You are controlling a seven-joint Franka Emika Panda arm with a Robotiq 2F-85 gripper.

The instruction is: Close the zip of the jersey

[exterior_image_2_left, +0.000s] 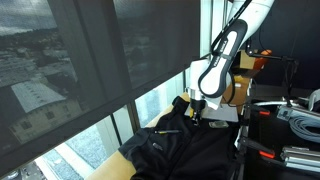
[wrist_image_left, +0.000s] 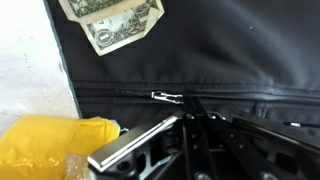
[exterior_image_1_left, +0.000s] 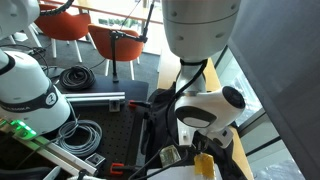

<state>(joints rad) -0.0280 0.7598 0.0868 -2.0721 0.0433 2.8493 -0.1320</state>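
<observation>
The jersey (exterior_image_2_left: pixel 185 150) lies spread along the window-side edge of the counter (exterior_image_1_left: pixel 170 70). In the wrist view its zip (wrist_image_left: pixel 250 95) runs across the black cloth, with the silver pull (wrist_image_left: pixel 167 97) just ahead of the jaws; whether they grip it cannot be told. They should pinch the pull squarely and draw it straight along the teeth, slowly, so the loose cloth does not bunch.

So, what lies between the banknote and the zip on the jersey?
Nothing but bare black fabric of the jersey. The wrist view shows the banknote higher up and the zip lower down, with plain cloth between them.
</observation>
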